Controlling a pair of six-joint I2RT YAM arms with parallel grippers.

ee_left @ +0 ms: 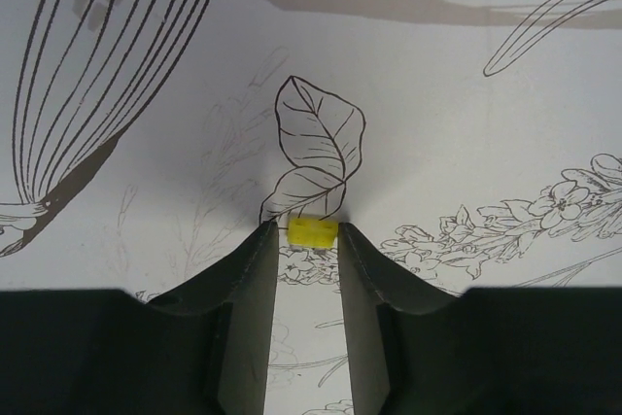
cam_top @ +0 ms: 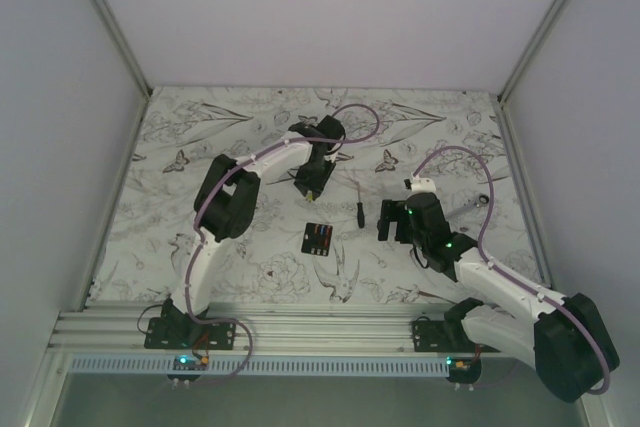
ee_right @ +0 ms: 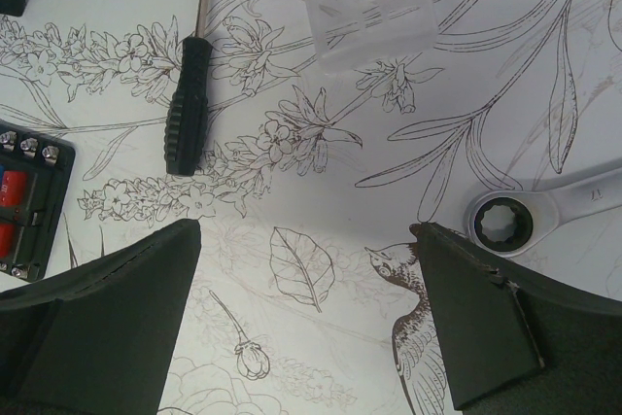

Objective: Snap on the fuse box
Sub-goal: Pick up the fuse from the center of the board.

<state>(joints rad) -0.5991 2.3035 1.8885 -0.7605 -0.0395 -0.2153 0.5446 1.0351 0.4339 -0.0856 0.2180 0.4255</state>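
The fuse box [cam_top: 318,238] is a small flat black square lying on the patterned table, with red and blue fuses in its slots. Its right edge shows in the right wrist view [ee_right: 29,196] at far left. My left gripper [cam_top: 312,184] hangs beyond the box and is closing on a tiny yellow fuse [ee_left: 313,231] between its fingertips, just above the table. My right gripper [cam_top: 390,219] is to the right of the box, open wide and empty [ee_right: 306,269].
A thin black-handled screwdriver [cam_top: 358,204] [ee_right: 187,104] lies between the box and my right gripper. A clear plastic cover [ee_right: 369,2] lies ahead of the right gripper. A metal ratchet wrench [cam_top: 480,203] [ee_right: 544,211] lies to its right.
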